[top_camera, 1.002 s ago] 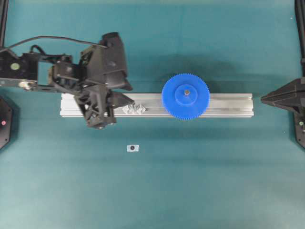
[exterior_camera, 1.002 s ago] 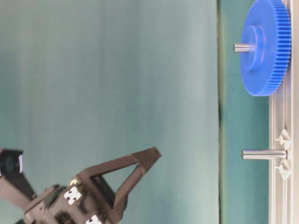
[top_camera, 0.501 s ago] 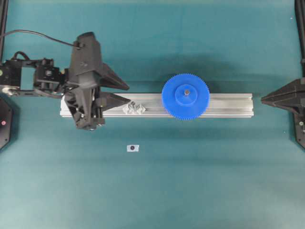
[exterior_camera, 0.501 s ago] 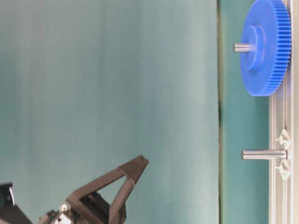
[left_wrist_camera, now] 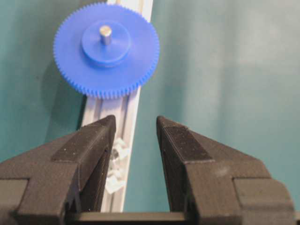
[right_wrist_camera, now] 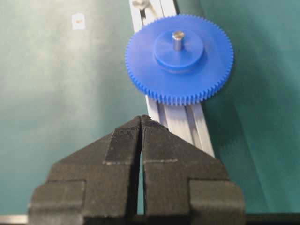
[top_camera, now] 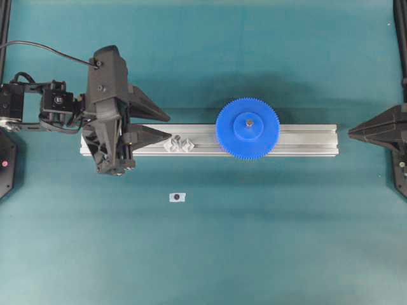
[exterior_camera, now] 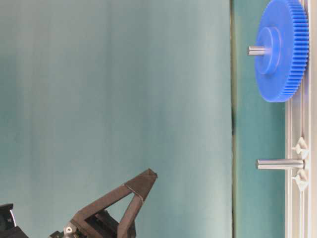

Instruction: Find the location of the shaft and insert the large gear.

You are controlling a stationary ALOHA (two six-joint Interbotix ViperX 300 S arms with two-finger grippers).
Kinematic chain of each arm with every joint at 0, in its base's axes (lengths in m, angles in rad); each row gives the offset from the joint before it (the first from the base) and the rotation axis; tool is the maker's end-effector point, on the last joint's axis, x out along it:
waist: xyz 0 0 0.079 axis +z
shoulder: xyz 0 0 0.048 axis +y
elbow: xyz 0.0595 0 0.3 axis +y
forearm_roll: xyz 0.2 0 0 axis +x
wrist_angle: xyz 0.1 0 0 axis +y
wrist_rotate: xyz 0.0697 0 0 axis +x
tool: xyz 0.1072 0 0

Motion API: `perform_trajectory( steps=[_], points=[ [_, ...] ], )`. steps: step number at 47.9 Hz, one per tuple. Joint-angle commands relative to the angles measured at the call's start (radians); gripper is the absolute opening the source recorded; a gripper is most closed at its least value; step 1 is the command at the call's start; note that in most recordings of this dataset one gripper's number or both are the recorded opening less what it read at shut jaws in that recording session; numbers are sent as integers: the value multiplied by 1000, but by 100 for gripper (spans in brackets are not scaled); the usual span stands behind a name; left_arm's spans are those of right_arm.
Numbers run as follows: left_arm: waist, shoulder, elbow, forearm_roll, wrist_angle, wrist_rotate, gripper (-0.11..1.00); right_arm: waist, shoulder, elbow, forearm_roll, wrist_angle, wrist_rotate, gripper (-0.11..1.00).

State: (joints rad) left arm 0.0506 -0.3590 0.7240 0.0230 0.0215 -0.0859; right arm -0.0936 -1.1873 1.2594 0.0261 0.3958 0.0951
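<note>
We take the aluminium rail point(top_camera: 305, 140) as our landmark: it lies across the middle of the teal table point(top_camera: 254, 241), and the large gear point(top_camera: 247, 128) sits flat on it toward its right half, threaded over a grey pin point(left_wrist_camera: 105, 33) whose tip pokes up through the hub. We judge the gear is seated there because the pin holds it centred and level on the rail, so the insertion looks done. A second shaft point(exterior_camera: 277, 163) stands bare on the rail left of the gear, between two small clear brackets point(top_camera: 179, 145). Our left gripper point(top_camera: 166, 126) hovers over the rail's left end, its jaws partly apart and holding nothing, aimed along the rail toward the gear. Our right gripper point(right_wrist_camera: 141, 123) waits just beyond the rail's right end, jaws pressed together and empty, clear of the work. A small white tag point(top_camera: 177, 197) lies on the table in front of the rail.
</note>
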Motion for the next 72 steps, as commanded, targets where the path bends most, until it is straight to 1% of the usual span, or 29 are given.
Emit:
perform_trajectory(
  steps=[1,72],
  points=[
    [-5,-3,-11,3,-9,2,39,-2,6,-12,0,-8,8,1],
    [-6,5,3,3,-11,2,39,-2,3,-11,0,-11,8,1]
  ],
)
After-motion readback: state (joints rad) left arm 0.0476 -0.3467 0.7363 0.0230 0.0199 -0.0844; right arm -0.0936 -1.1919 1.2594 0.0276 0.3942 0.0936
